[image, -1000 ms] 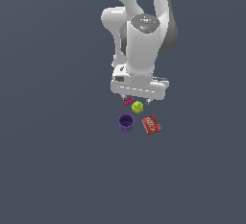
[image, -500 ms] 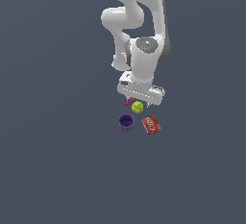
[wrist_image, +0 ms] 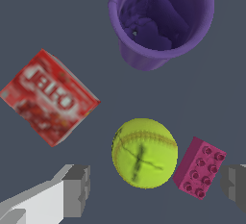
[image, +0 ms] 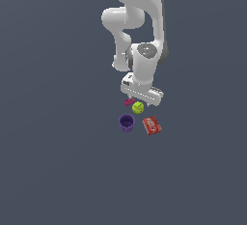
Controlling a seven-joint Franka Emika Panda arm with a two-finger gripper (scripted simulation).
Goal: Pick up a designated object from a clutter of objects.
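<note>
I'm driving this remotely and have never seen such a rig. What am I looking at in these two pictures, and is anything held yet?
The white machine is a single robot arm in a simulation. One picture comes from a camera off the arm; the other looks down from its wrist. The gripper is open, a finger on each side of the yellow-green ball, holding nothing yet. A magenta studded brick sits right beside the ball, inside the fingers' gap. A purple cup stands open end up, and a red packet lies flat, both clear of the gripper, on a plain grey surface.
</note>
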